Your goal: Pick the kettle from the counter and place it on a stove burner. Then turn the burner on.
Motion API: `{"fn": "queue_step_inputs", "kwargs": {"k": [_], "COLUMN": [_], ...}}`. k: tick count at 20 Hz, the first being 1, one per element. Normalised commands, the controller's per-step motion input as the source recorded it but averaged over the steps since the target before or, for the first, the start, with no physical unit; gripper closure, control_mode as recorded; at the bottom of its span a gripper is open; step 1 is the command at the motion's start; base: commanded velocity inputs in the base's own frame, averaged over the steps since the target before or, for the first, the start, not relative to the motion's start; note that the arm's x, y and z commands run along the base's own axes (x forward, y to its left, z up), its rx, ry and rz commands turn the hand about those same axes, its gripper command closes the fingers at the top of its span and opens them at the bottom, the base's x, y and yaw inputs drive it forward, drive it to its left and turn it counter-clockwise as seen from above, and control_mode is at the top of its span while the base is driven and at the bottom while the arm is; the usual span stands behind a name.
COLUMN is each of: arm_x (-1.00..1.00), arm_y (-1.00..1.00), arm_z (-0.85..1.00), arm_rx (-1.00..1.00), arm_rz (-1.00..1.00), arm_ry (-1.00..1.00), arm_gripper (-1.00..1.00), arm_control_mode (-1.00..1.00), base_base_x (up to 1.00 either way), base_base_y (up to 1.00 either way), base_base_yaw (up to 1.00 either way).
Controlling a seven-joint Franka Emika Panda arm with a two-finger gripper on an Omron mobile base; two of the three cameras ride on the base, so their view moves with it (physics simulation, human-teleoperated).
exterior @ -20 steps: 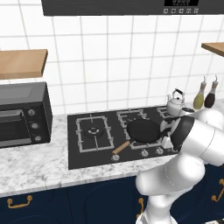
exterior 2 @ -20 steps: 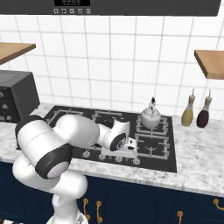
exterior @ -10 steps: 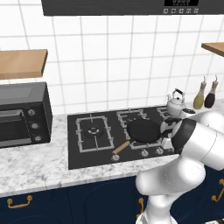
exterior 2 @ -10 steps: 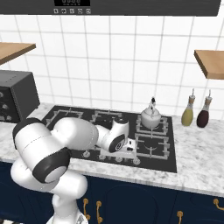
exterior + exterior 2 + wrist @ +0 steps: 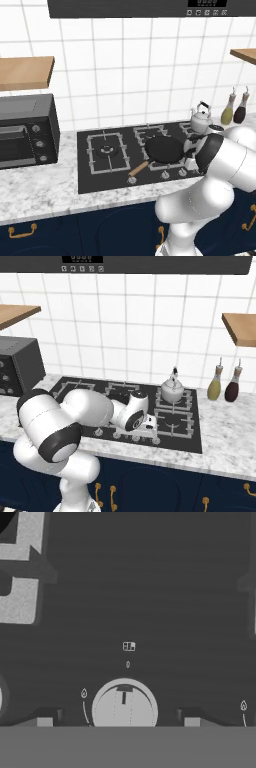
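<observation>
**Now the jaws narrow around the stove knob**

Compared with a second ago, the two-finger gripper (image 5: 115, 719) has begun closing; its fingertips (image 5: 45, 721) flank the round grey stove knob (image 5: 124, 704), still apart from it. Beyond the jaws, the small silver-white kettle (image 5: 172, 388) sits unmoved on the rear burner grate (image 5: 176, 399).

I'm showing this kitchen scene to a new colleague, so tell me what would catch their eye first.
The big white arm bending low over the cooktop's front edge, its pincer straddling a round burner knob. Next, the silver kettle already on the back right burner, and the black frying pan mid-cooktop.
</observation>
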Motion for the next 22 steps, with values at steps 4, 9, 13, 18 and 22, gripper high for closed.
{"fn": "queue_step_inputs", "kwargs": {"k": [4,9,13,18,22], "arm_x": [0.00,0.00,0.00,-0.03,-0.24], "arm_y": [0.00,0.00,0.00,0.00,0.04], "arm_z": [0.00,0.00,0.00,0.00,-0.03], "arm_rx": [0.00,0.00,0.00,0.00,0.00], "arm_rz": [0.00,0.00,0.00,0.02,0.27], "arm_ry": [0.00,0.00,0.00,-0.01,-0.05], "arm_gripper": [-1.00,1.00,1.00,1.00,1.00], "arm_control_mode": [-1.00,-1.00,-1.00,-1.00,-1.00], "base_base_x": [0.00,0.00,0.00,0.00,0.00], "base_base_y": [0.00,0.00,0.00,0.00,0.00], "base_base_yaw": [0.00,0.00,0.00,0.00,0.00]}}
